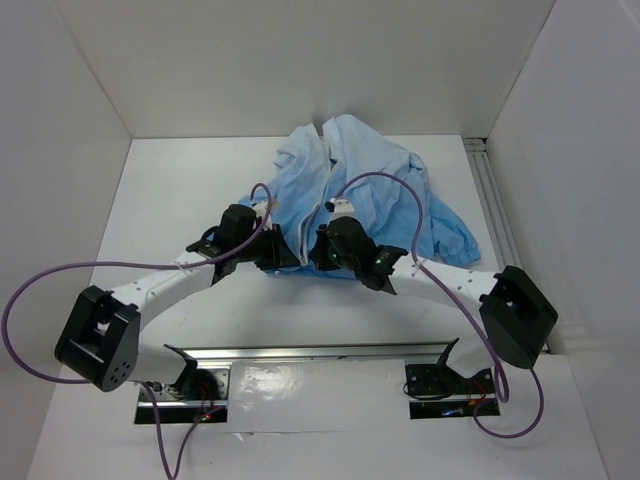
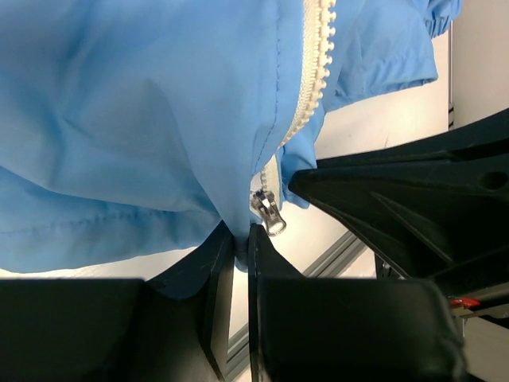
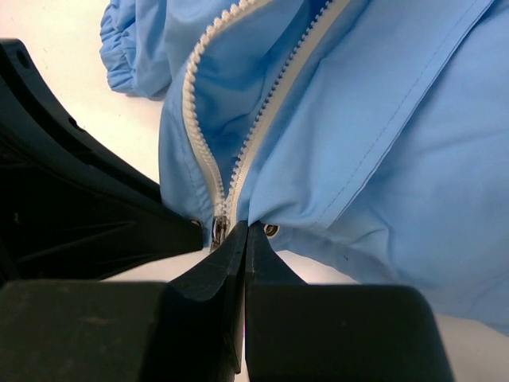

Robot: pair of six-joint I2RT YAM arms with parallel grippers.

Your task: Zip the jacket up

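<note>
One light-blue jacket (image 1: 375,185) lies crumpled on the white tabletop (image 1: 170,190), at 12 o'clock from the two arms, with one sleeve cuff (image 1: 462,243) trailing toward 4 o'clock. Both grippers meet at its near hem. The left gripper (image 2: 241,239) has its jaws pressed together on hem fabric, at 7 o'clock of the single metal slider (image 2: 269,212). The right gripper (image 3: 245,231) has its jaws closed between the slider and one snap button (image 3: 272,231), seemingly pinching fabric. Two rows of white teeth (image 3: 192,119) part above the slider.
</note>
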